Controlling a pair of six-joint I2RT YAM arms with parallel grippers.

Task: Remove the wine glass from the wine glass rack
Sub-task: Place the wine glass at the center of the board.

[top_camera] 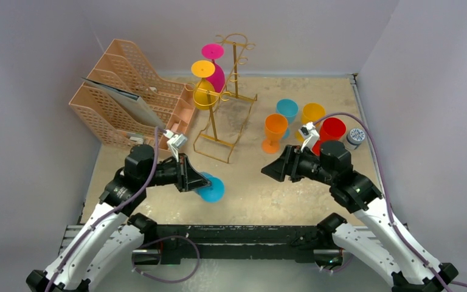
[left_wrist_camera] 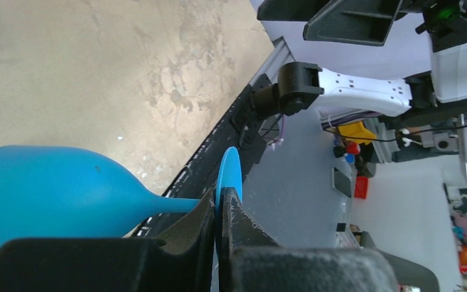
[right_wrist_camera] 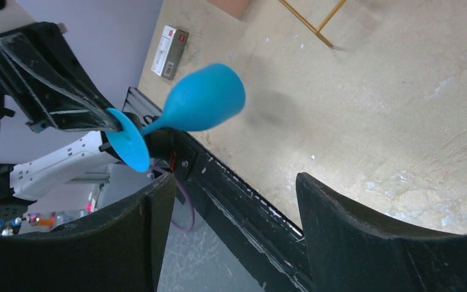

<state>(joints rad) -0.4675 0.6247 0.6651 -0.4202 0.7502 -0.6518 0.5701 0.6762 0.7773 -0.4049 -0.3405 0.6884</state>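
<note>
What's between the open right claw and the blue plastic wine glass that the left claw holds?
Only bare beige tabletop lies between the right gripper and the blue plastic wine glass, as the top view and right wrist view show.

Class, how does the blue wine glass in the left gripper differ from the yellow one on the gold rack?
Pose: both wine glasses hang foot-up. Support: the left gripper pinches the blue one's foot; the wine glass rack holds the yellow one. Both are stemmed.
</note>
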